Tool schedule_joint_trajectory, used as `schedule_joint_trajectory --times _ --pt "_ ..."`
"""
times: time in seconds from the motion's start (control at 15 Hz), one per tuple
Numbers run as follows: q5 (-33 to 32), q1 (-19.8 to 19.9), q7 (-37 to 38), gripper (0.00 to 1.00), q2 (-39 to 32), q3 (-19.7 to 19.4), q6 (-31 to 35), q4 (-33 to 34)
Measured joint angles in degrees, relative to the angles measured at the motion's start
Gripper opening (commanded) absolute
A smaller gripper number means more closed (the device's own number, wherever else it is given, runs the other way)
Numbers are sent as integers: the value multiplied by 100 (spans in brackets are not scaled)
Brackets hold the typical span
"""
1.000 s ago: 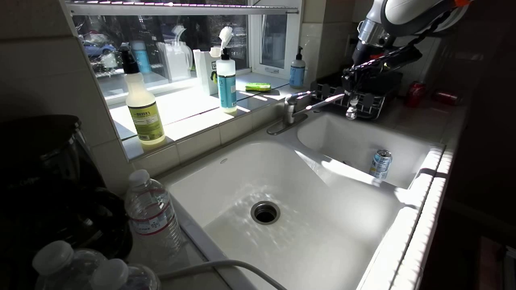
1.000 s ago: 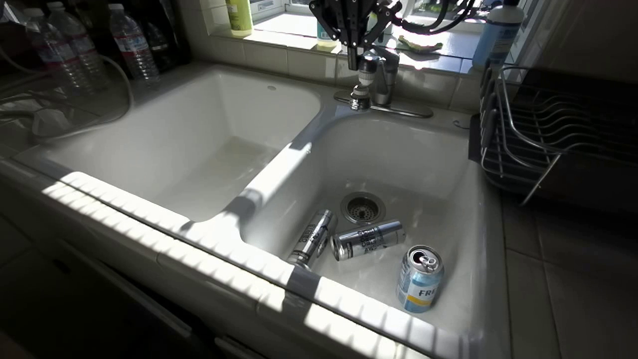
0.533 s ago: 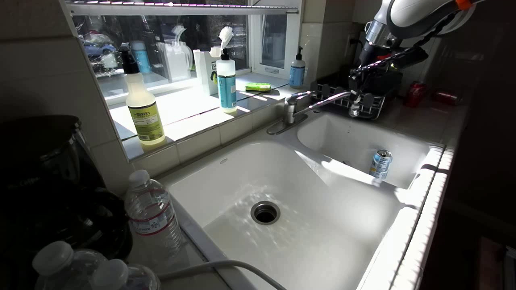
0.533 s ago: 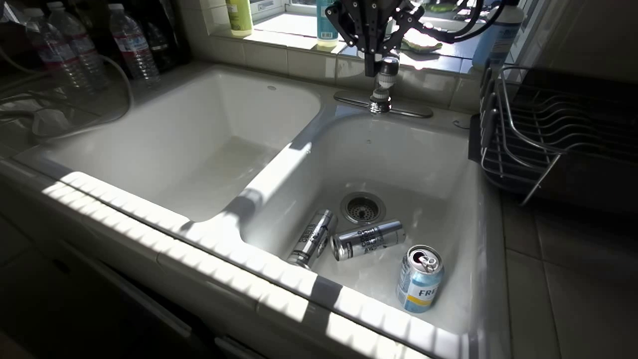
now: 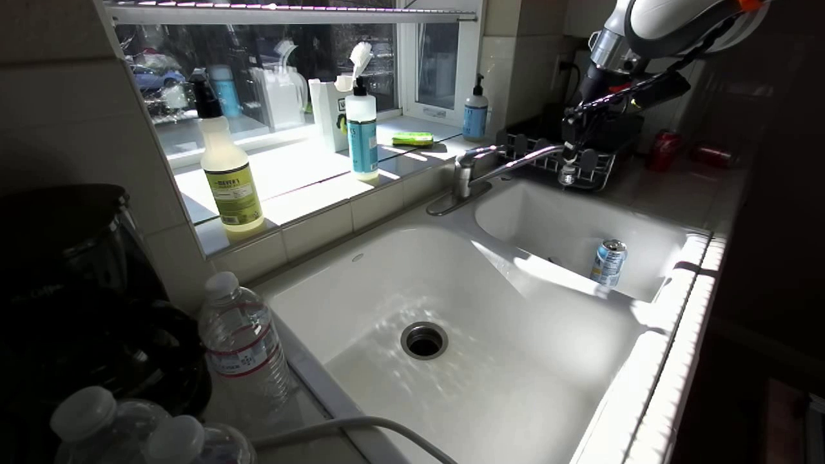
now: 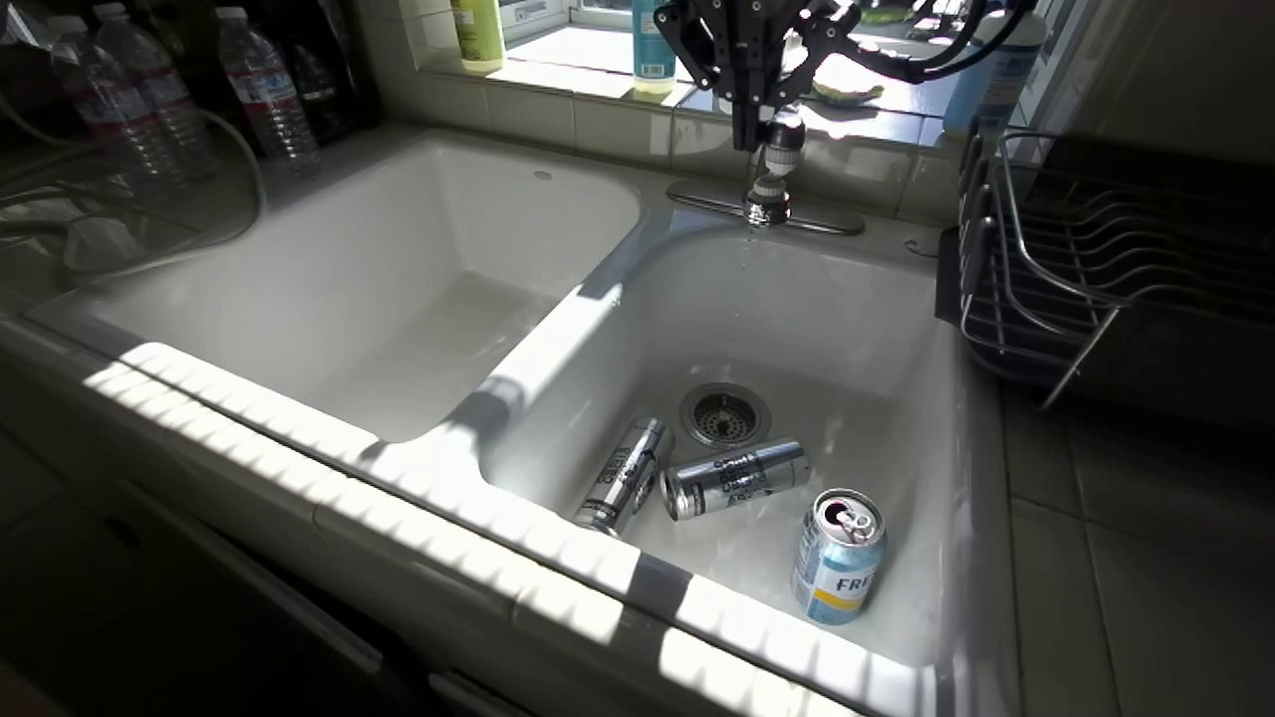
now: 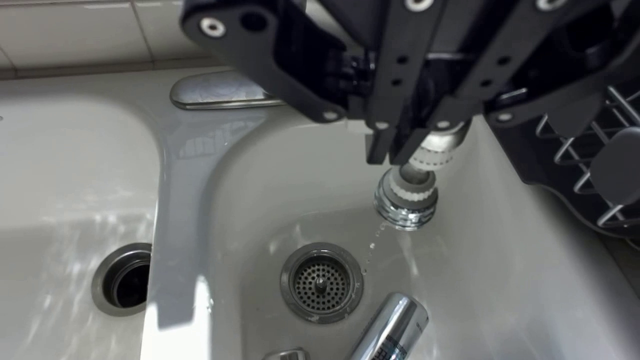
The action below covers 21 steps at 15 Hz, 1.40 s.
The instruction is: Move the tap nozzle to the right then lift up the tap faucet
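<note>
The tap nozzle (image 5: 524,160) stretches over the basin (image 6: 857,309) with the cans (image 6: 737,479), its downturned tip just beside the gripper (image 7: 389,154), whose jaws stand all but together; contact cannot be made out. The arm (image 5: 670,27) slants down from above, the gripper pointing downward.

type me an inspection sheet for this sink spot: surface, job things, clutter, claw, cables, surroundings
surface: white double sink, sunlit in patches
tap nozzle: over the basin nearer the dish rack, water drops below its tip
tap faucet: atop the tap body; whether lifted, cannot tell
clutter: blue can upright, silver cans lying in that basin; water bottles on the counter
claw: jaws together or nearly so, beside the nozzle, nothing seen between them; contact unclear
cables: grey cord near the bottles; black cables by the claw
surroundings: windowsill with pump bottles and a small green item
</note>
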<state>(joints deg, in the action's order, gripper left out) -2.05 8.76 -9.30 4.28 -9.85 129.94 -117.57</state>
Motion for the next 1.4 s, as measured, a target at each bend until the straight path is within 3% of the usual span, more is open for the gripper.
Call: schedule_joint_trajectory --times 0.53,0.87,1.4 --pt "10 -47 375 100 503 123 -174 131" --pt "448 -40 1068 100 537 104 -118 222" --pt "2651 -35 1175 100 70 -119 675 227"
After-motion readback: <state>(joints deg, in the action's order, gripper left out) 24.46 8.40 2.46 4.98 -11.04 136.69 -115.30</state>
